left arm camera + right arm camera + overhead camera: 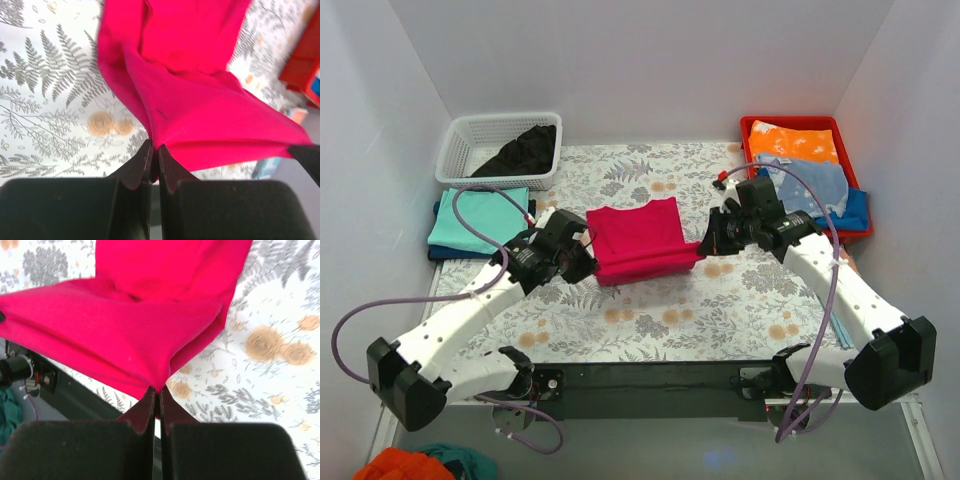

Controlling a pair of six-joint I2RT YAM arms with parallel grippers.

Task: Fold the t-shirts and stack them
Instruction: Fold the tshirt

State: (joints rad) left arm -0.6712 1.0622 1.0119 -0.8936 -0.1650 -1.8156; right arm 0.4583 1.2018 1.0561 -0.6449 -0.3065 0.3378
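On table (720, 310) middle: red shirt (638, 240), part folded. Left claw (154, 150) squeezed tight on shirt's left corner. Right claw (156, 392) squeezed tight on right corner. Both corners lifted.

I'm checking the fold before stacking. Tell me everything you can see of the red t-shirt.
The red t-shirt is plain crimson, soft cotton by its look, folded into a rough rectangle. Its far part rests on the middle of the floral table; its near edge is lifted. The left gripper and the right gripper each pinch a near corner, jaws shut on the cloth.
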